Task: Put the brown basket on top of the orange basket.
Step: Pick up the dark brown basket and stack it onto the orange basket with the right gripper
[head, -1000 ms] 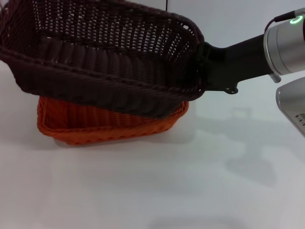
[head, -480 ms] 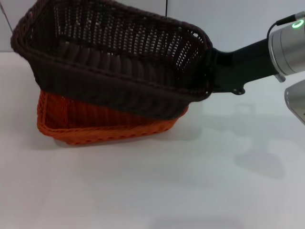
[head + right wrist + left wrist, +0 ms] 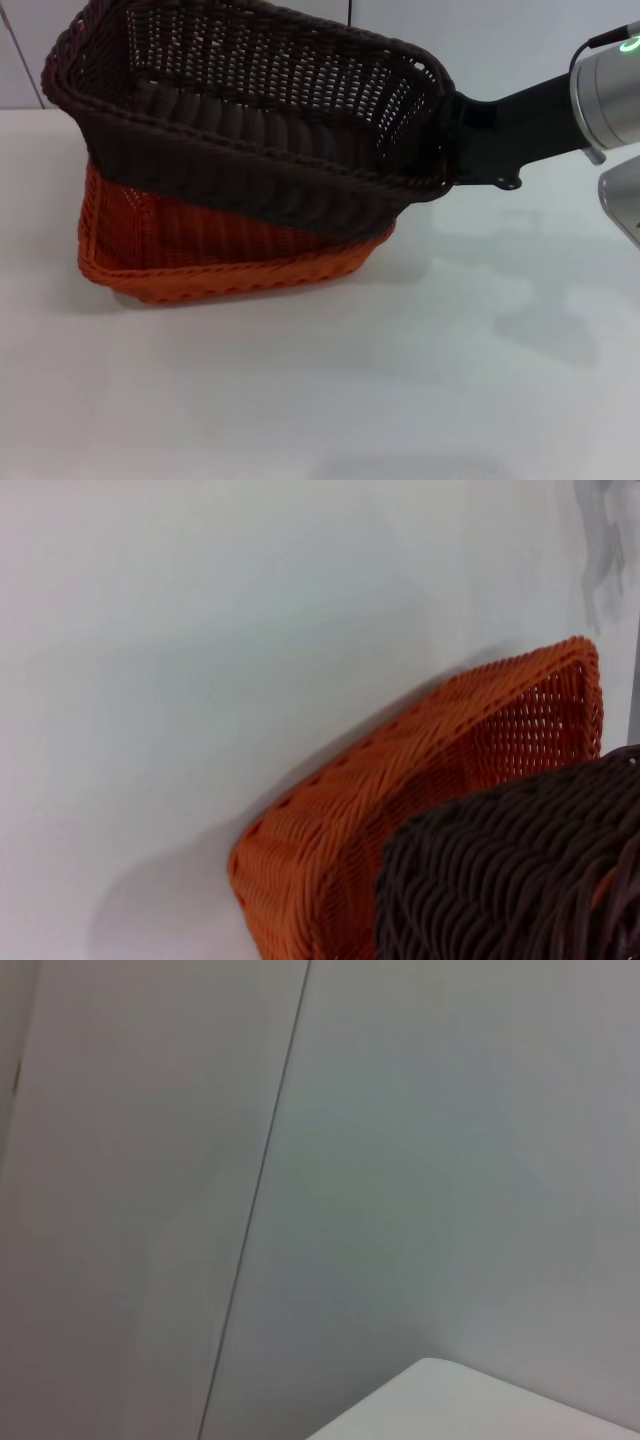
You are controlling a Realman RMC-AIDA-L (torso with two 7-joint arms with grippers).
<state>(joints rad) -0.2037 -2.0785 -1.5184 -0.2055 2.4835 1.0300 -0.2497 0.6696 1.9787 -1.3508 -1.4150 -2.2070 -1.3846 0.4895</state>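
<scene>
Over the left half of the counter [image 3: 420,380], the brown basket [image 3: 250,120] hangs tilted above the orange basket [image 3: 200,255], its right-hand end pinched by the right gripper [image 3: 447,140], which reaches in from three o'clock. The jaws are closed on the basket's short end wall, dark fingers hugging the weave. The brown basket's low edge, toward five o'clock, looks to dip into or rest against the orange one, while its far-left corner at ten o'clock rides high; whether the two truly touch I cannot tell. From the right wrist view, the brown rim sits right beside the orange wall, overlapping it.

So the step in hand reads as the lowering and lining-up: carried into place, not yet seated. The next move calls for levelling the brown basket, bringing that raised left end down toward nine o'clock so the rims sit square, then easing the grip off. Let go while it tilts like this and it could slide or rock off to one side.

The orange basket sits flat on the counter, a plain, smooth white surface showing soft shadows. Behind, at twelve o'clock, a pale panelled wall [image 3: 420,1160] with a thin dark seam. The left gripper is nowhere in sight; its wrist view looks only at that wall and a corner of the counter.
</scene>
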